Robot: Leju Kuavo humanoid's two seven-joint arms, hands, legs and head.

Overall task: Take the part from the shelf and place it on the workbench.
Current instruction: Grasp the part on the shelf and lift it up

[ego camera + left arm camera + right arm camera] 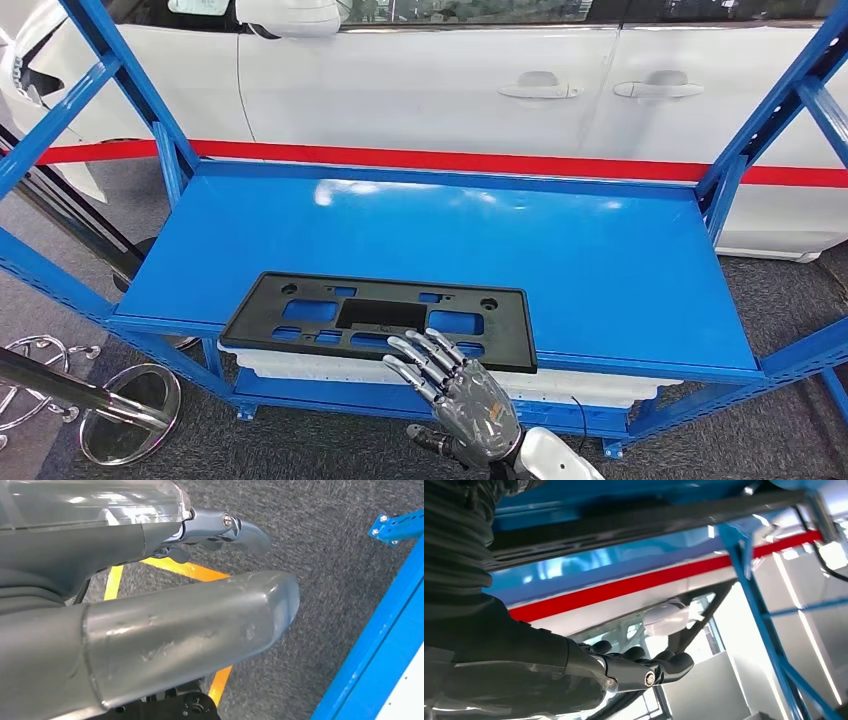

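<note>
Right hand (634,667) with fingers extended, empty, above the front edge of the blue shelf (624,555)

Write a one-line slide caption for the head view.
Right hand, fingers spread, reaches over the black plastic part lying at the front edge of the blue shelf.

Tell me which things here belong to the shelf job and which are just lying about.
For the job:
- black plastic part on the blue shelf
- right hand, fingers spread at the part's near edge
- left hand, over the floor

Lying about:
- white car
- chrome stand
- red barrier strip
</note>
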